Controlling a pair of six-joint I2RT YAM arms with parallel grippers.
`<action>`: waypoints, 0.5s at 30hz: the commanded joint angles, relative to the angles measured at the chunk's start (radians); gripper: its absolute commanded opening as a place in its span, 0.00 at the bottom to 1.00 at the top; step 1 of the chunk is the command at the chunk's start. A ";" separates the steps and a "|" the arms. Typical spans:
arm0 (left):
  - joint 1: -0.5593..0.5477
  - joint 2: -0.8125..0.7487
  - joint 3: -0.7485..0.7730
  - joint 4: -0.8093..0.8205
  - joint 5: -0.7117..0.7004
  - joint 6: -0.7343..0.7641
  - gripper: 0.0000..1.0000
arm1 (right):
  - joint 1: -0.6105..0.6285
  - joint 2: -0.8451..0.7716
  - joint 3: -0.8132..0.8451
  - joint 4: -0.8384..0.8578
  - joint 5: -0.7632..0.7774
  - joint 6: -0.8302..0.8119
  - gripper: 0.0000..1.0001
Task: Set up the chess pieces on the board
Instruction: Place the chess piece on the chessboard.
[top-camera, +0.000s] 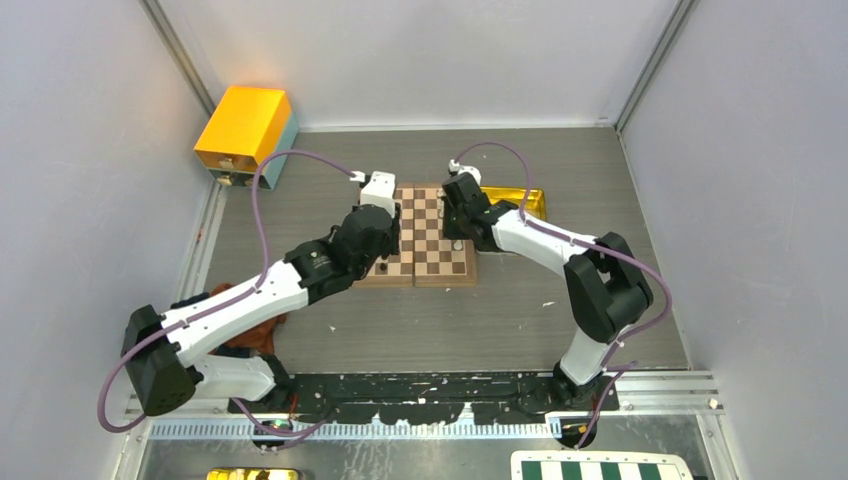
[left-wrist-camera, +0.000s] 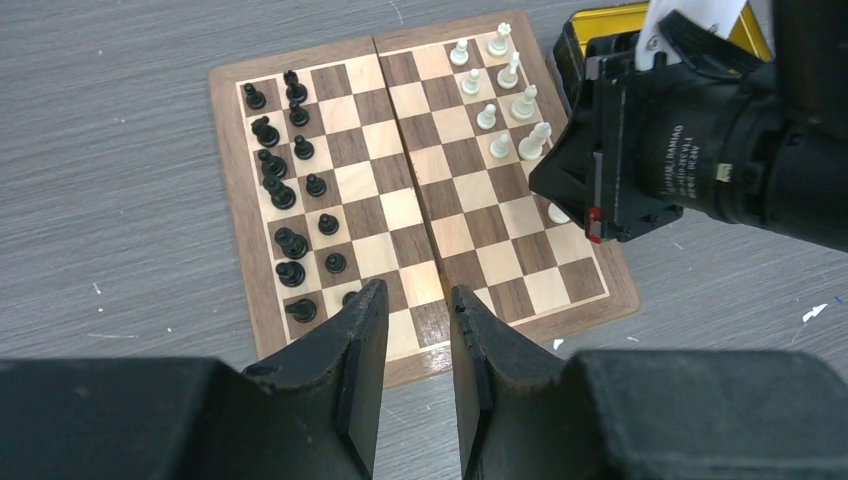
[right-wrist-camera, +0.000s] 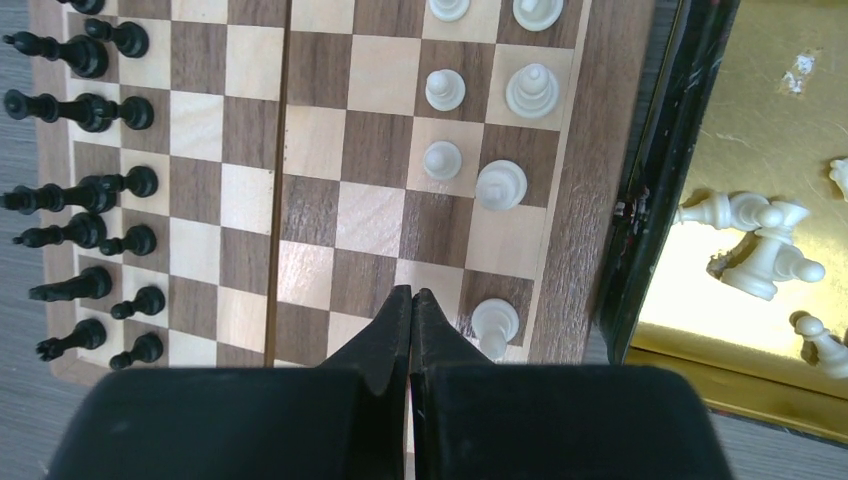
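Though board (right-wrist-camera: 590, 150) partly set, gold tray (right-wrist-camera: 780, 100) holds white pieces (right-wrist-camera: 765, 255).

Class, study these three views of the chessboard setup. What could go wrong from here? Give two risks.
1. The shut right gripper hangs close beside a standing white piece; a sideways move could topple it.
2. White pieces in the gold tray lie tipped and bunched, so a pick might slip or grab two.

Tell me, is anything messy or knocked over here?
Yes. A few white pieces lie tipped over in the gold tray beside the board, not standing on its squares yet.
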 joint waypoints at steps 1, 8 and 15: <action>-0.002 -0.047 -0.006 0.027 -0.002 -0.005 0.31 | 0.008 0.026 0.051 0.063 0.062 -0.031 0.01; -0.002 -0.070 -0.021 0.034 0.000 0.002 0.31 | 0.017 0.078 0.060 0.083 0.130 -0.088 0.01; -0.002 -0.089 -0.037 0.041 0.003 0.005 0.31 | 0.022 0.120 0.069 0.117 0.167 -0.119 0.01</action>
